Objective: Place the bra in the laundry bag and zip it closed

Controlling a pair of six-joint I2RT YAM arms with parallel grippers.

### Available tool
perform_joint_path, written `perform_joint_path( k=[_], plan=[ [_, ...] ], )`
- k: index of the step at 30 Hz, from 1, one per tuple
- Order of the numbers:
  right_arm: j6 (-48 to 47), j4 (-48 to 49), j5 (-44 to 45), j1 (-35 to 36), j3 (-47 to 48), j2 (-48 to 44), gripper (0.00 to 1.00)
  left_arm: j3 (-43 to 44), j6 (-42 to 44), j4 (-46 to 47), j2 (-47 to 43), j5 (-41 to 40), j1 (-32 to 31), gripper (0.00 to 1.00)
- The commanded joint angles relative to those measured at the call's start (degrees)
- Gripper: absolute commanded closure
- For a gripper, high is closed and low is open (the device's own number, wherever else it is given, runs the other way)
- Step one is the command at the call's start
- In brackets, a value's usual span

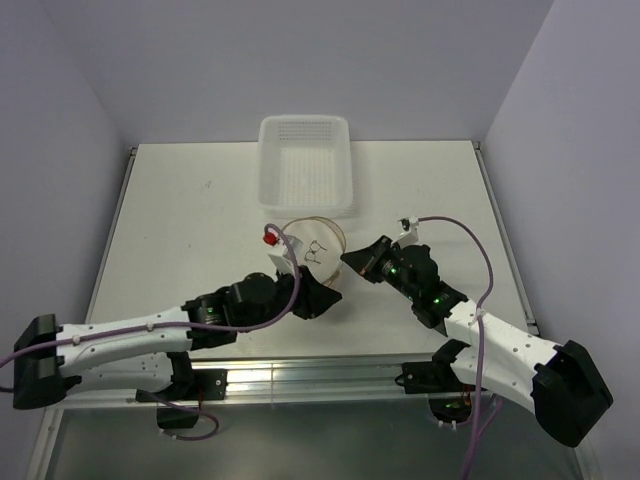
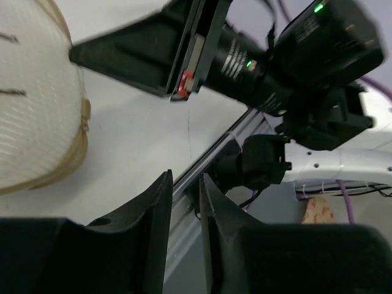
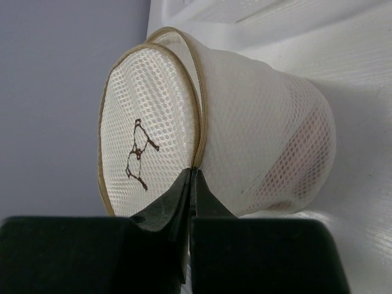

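The laundry bag (image 1: 313, 240) stands on the table in front of the basket, a pale mesh cylinder with a tan zip band and a dark line drawing on its round lid (image 3: 147, 141). The lid is partly open, with a gap between its edge and the body's rim. My right gripper (image 3: 194, 171) is shut, its tips pinched right on the zip seam at the bag's near right side (image 1: 348, 258). My left gripper (image 2: 185, 179) hovers beside the bag (image 2: 37, 104) at its near left, slightly open with nothing between the fingers, pointing sideways to the right across the table. The bra is hidden.
A white perforated plastic basket (image 1: 270, 185) sits just behind the bag. The aluminium rail (image 1: 330, 375) runs along the table's near edge. The two grippers are close together in front of the bag, with the right gripper (image 2: 76, 54) visible in the left wrist view.
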Motion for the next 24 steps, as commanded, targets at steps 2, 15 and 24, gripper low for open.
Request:
perform_joint_path(
  k=[2, 15, 24],
  plan=[
    [0.85, 3.23, 2.32, -0.40, 0.71, -1.35, 1.00, -3.06, -7.07, 13.00, 5.64, -5.06, -1.81, 0.67],
    [1.46, 6.39, 3.02, -0.22, -3.94, -3.99, 1.00, -5.45, -16.40, 29.46, 18.91, -12.35, -1.72, 0.59],
    [1.38, 7.97, 3.02, -0.22, -6.41, -6.45, 1.00, -6.24, -18.77, 28.58, 20.15, -17.28, -1.46, 0.59]
  ],
)
